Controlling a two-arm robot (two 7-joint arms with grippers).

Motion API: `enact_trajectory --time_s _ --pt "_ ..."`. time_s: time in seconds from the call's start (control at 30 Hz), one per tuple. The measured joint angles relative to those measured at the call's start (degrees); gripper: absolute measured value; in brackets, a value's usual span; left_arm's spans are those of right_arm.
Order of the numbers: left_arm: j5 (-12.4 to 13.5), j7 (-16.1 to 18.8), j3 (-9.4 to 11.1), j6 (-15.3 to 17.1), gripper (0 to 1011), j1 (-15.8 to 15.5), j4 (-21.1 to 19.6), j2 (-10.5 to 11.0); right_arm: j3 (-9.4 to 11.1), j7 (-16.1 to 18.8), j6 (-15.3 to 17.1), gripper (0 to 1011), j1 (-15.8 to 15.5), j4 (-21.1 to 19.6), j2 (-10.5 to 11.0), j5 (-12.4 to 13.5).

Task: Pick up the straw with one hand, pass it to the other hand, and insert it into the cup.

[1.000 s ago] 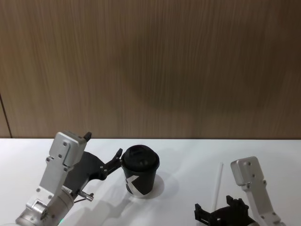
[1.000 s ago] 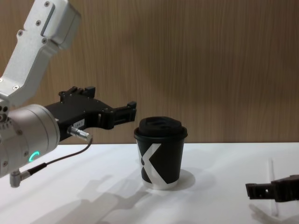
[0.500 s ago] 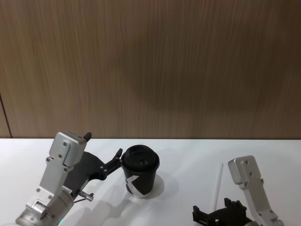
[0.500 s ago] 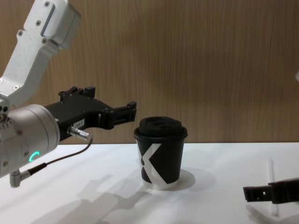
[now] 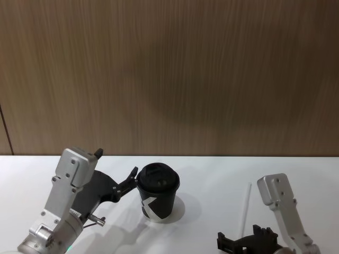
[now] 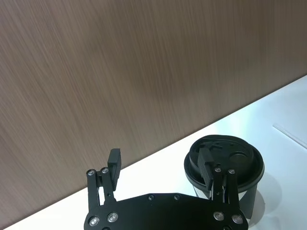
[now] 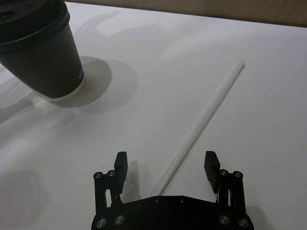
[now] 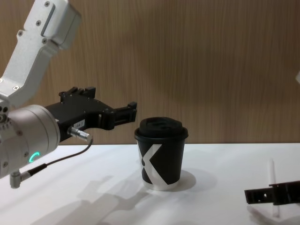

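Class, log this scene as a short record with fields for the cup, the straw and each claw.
cup: upright, lid on
straw: flat on table, right of cup, not yet gripped
left claw: open, raised beside lid
right claw: open, low, straddling straw's near end

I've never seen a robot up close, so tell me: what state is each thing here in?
Thin white paper straw: lying flat on the white table, not gripped.
Black paper cup with black lid: upright, lid on.
Left black gripper with silver wrist: open, raised beside the cup.
Right plain black gripper: open, low, straddling the straw.
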Motion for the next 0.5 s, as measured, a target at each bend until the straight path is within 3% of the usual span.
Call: enact_trajectory --time_s 0.5 --pt "0.0 0.0 0.0 0.0 1003 0.0 0.0 0.0 0.5 0.1 1.8 1001 0.2 0.4 -1.0 -0.1"
